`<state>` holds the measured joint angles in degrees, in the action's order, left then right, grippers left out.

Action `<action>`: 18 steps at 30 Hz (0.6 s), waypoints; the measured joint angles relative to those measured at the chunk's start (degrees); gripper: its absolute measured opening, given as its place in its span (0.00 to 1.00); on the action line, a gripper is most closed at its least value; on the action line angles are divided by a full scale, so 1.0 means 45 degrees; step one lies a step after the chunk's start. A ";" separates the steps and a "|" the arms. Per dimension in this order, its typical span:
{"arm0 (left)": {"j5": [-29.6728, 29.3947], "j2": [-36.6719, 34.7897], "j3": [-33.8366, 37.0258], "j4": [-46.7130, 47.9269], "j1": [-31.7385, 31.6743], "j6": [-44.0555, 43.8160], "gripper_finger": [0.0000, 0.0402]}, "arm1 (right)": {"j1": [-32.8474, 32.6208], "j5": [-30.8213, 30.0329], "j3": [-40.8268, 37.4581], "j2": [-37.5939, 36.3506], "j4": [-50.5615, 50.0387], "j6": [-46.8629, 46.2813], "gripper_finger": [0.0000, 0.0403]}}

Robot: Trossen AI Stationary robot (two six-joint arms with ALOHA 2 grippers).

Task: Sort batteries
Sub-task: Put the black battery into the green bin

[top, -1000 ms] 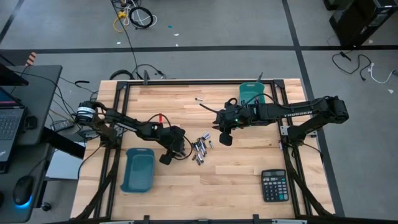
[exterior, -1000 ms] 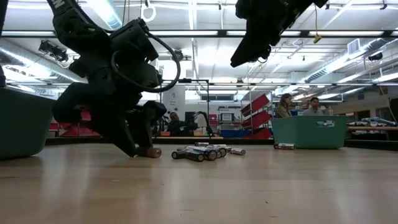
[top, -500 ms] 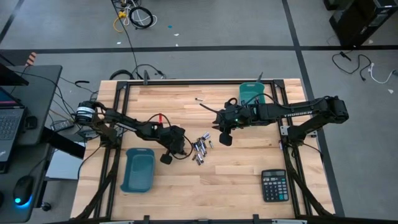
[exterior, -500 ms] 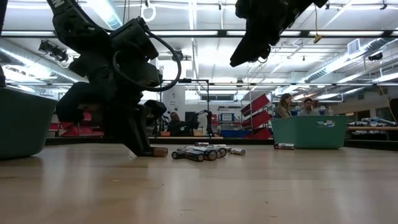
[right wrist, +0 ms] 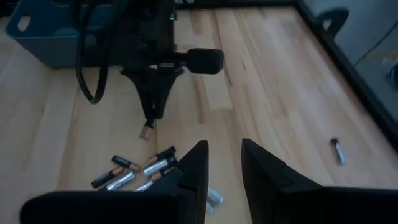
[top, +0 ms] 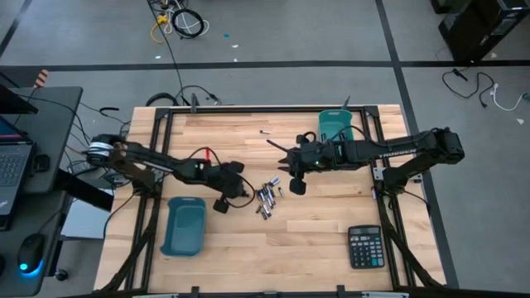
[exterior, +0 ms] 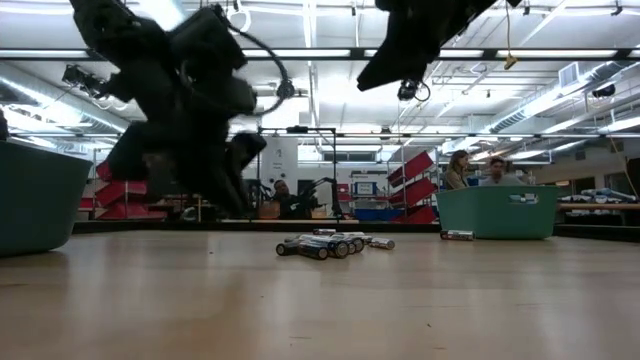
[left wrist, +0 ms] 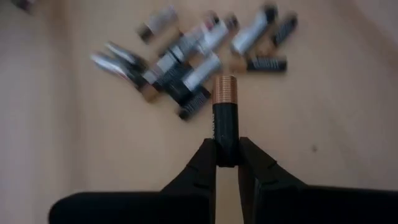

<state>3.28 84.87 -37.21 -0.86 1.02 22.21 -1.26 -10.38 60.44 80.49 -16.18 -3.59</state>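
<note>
Overhead, my left gripper point(top: 220, 205) sits at about 9 o'clock from the pile of batteries point(top: 268, 198), just beside it and lifted off the table point(top: 315, 240). My wrist camera shows its two fingers point(left wrist: 205, 163) closed on one battery point(left wrist: 224, 118), a black cell with a copper-coloured end; the cell stands out past the fingertips, copper end pointing away from the wrist toward the pile point(left wrist: 199, 50).

The pile lies near the middle of the table, the cells touching or overlapping, a few a little apart at its edge. From table height it shows as a low row point(exterior: 330, 243) lying flat on the wood.

My right gripper point(top: 296, 185) hangs in the air at about 1 o'clock from the pile. Its fingers point(right wrist: 193, 165) stand apart with nothing between them.

One stray battery point(top: 265, 132) lies alone at 12 o'clock from the pile, well apart. One bin point(top: 184, 225) rests at 8 o'clock from the pile, a second bin point(top: 334, 124) at 1 o'clock, beyond the right gripper. A calculator point(top: 365, 247) lies at 4 o'clock.
</note>
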 joint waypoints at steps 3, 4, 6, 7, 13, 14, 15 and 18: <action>-0.0177 -0.1001 0.0000 -0.0276 -0.0005 0.0143 0.06 | -0.0324 -0.0431 -0.0004 0.0000 0.0430 0.0560 0.19; -0.0251 -0.1318 0.0000 -0.0330 -0.0015 0.0237 0.06 | -0.0455 -0.0617 -0.0004 0.0000 0.0554 0.0786 0.19; -0.0318 -0.1929 0.0000 -0.0686 -0.0069 0.0400 0.06 | -0.0748 -0.1120 -0.0086 0.0000 0.1109 0.1206 0.18; -0.0357 -0.2253 0.0000 -0.0824 -0.0141 0.0476 0.06 | -0.0907 -0.1360 -0.0141 0.0000 0.1380 0.1504 0.17; -0.0500 -0.2975 -0.0005 -0.2991 -0.0389 0.0608 0.06 | -0.1512 -0.1968 -0.0175 0.0005 0.2138 0.2178 0.17; -0.0626 -0.2975 -0.0005 -0.3230 -0.0393 0.0609 0.06 | -0.1596 -0.2222 -0.0186 0.0005 0.2184 0.2187 0.17; -0.0916 -0.2933 -0.0005 -0.3413 -0.0393 0.0660 0.06 | -0.1672 -0.2468 -0.0188 0.0005 0.2263 0.2216 0.17; -0.1600 -0.2651 -0.0005 -0.3816 -0.0393 0.0781 0.06 | -0.1824 -0.2830 -0.0188 0.0005 0.2278 0.2412 0.20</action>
<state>-3.92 72.94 -37.23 -18.03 -0.75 25.73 -9.46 -23.11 59.59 80.51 -5.93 7.26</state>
